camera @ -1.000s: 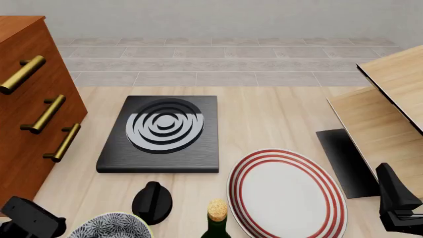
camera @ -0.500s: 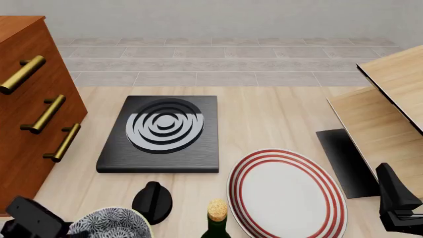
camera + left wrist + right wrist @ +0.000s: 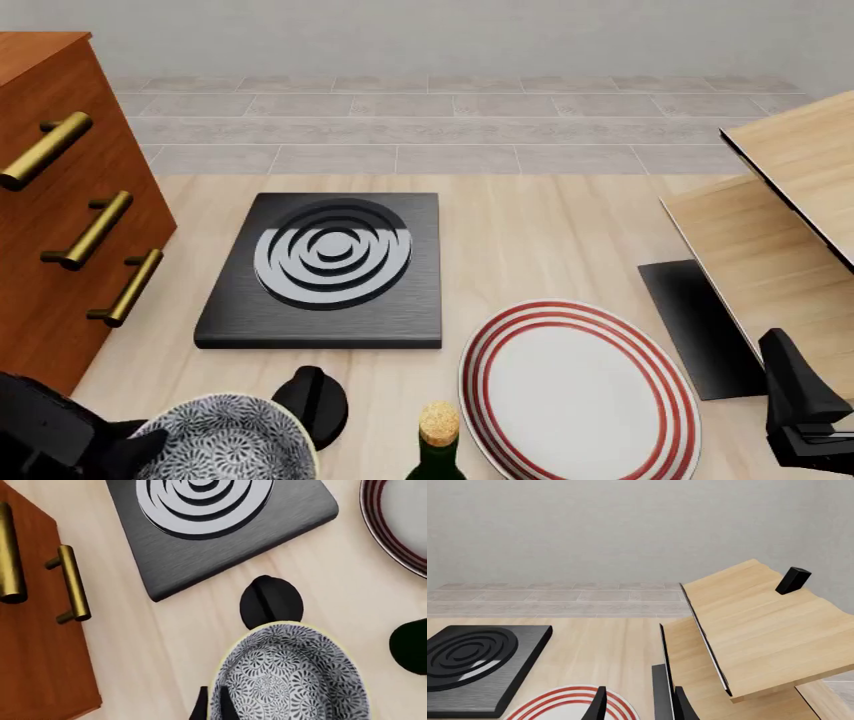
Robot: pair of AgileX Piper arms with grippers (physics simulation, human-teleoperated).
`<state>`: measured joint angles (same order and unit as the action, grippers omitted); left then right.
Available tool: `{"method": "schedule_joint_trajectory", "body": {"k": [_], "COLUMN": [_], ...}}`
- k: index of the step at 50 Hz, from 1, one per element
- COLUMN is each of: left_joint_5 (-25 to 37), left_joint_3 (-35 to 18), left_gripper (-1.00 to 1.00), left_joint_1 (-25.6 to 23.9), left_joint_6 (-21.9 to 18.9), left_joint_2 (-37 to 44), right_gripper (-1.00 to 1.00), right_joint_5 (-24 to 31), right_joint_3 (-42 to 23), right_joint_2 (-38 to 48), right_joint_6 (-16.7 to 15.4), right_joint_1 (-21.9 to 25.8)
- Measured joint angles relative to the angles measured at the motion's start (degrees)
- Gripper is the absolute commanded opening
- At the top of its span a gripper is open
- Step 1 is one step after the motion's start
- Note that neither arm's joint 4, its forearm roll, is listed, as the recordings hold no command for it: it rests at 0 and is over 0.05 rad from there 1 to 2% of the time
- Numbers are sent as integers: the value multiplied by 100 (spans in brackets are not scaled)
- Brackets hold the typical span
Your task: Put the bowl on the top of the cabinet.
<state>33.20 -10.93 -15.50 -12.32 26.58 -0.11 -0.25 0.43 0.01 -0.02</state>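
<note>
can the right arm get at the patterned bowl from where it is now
Probably not easily: the blue-grey floral bowl sits at the left gripper, and the red-ringed white plate and cork-topped green bottle lie between it and the right gripper.

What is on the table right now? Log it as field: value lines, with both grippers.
bowl: patterned, held at its rim by the left gripper, near edge of the table
cabinet: far left, top bare where visible
burner plate: centre
knob: beside the bowl
plate: red-ringed, right of centre
bottle: corked, near edge
right gripper: open, empty, to the right of the plate
</note>
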Motion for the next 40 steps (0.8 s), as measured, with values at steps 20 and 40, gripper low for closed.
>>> {"method": "schedule_joint_trajectory", "body": {"k": [20,40], "left_joint_5": [588,585], "left_joint_3": [-904,-1847], "left_gripper": [-100,-100], "left_joint_1": [-119,134], "left_joint_6": [99,252], "left_joint_2": [-401,-277], "right_gripper": [100,100], "right_joint_5": [0,0], "right_joint_3": [0,0], "right_joint_2": [0,0], "right_joint_6": [0,0], "right_joint_1": [0,0]}}
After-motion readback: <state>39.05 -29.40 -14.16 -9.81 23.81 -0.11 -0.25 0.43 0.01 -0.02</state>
